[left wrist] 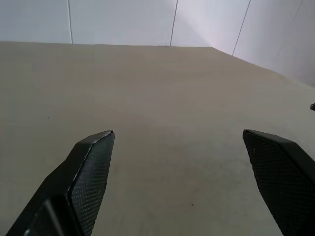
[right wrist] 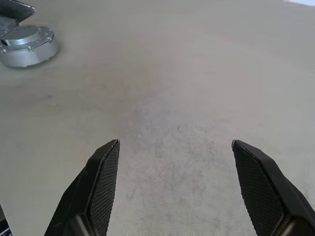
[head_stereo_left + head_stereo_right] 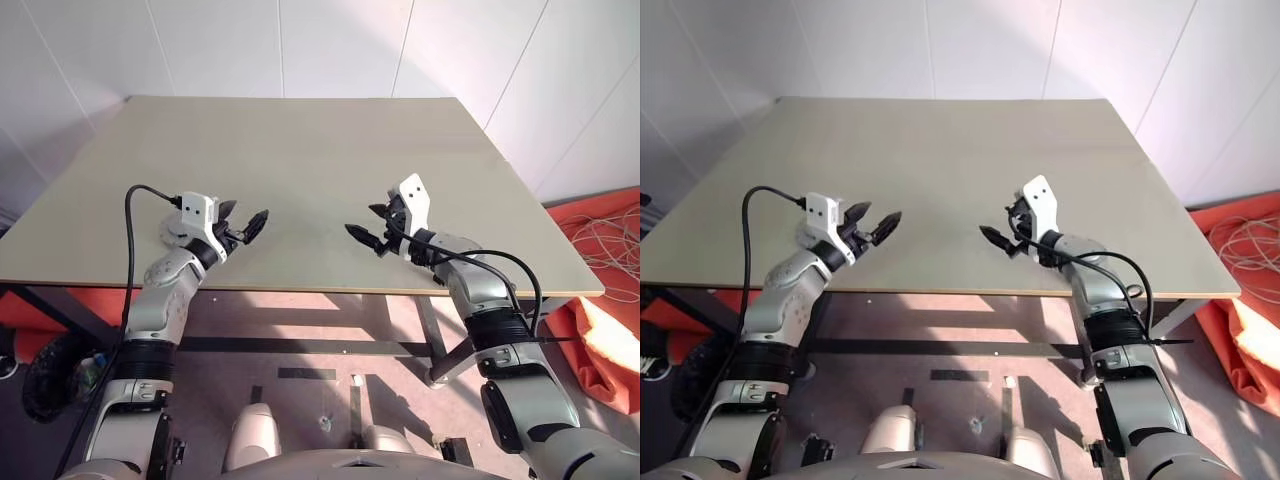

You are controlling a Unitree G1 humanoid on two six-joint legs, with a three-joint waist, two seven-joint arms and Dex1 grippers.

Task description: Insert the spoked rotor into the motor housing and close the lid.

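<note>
My left gripper (image 3: 246, 226) and right gripper (image 3: 372, 227) face each other above the counter (image 3: 300, 150), jaws wide, holding nothing. The closed motor housing (image 2: 27, 45), silvery lid on, sits by my left wrist, nearer the left arm.

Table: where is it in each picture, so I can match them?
Left eye view: the table spans the middle.
Right eye view: likewise, the middle.
Left wrist view: lower part, under the white wall.
Right wrist view: beyond the right gripper.
Shared landmark: the white wall past its far edge.
</note>
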